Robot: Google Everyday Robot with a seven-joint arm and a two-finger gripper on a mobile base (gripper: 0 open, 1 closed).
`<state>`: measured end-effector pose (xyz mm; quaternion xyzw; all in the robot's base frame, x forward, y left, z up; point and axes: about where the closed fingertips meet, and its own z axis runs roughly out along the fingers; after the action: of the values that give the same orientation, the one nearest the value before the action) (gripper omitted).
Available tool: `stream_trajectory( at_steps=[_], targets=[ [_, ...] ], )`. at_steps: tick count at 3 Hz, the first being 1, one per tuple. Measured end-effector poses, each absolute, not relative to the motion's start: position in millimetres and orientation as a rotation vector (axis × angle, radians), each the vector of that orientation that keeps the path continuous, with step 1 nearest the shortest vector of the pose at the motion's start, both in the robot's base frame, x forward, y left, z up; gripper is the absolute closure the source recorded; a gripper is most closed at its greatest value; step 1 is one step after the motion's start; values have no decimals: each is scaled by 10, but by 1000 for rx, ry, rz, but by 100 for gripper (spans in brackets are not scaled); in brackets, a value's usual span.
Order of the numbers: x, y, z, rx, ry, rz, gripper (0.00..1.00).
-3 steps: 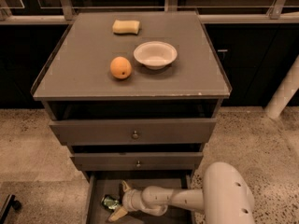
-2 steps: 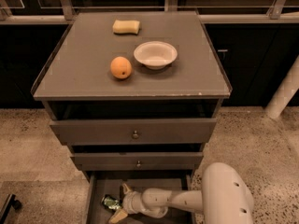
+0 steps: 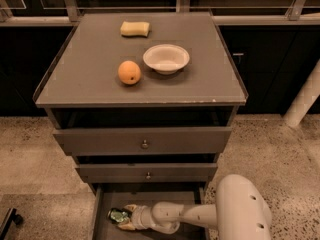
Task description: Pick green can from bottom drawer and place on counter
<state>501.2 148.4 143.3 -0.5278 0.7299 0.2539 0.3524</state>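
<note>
**Now low in the bottom drawer (image 3: 98, 215): claw (image 3: 124, 218) at the green can (image 3: 118, 215)**

Your claw is sitting inside the open bottom drawer, reaching in from the right on its pale arm (image 3: 185, 215). The green can is lying right at the claw's tip, on its left. You cannot tell whether the claw is gripping it. The drawer's left wall is standing just beyond the can, so room is running tight there. Bare drawer floor is showing below the claw in the view. Behind the claw, the middle drawer (image 3: 147, 174) is sitting higher up, with the top drawer (image 3: 144, 141) jutting out above that. Well above the claw, the counter (image 3: 80, 84) is carrying an orange (image 3: 129, 72), a white bowl (image 3: 166, 59) and a yellow sponge (image 3: 135, 29).
</note>
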Motion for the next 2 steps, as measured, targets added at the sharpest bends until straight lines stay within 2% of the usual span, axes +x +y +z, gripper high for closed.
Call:
stream_trajectory(
  at_steps=[2],
  targets=[
    [5011, 1484, 1433, -1366, 1888, 657, 87]
  ],
)
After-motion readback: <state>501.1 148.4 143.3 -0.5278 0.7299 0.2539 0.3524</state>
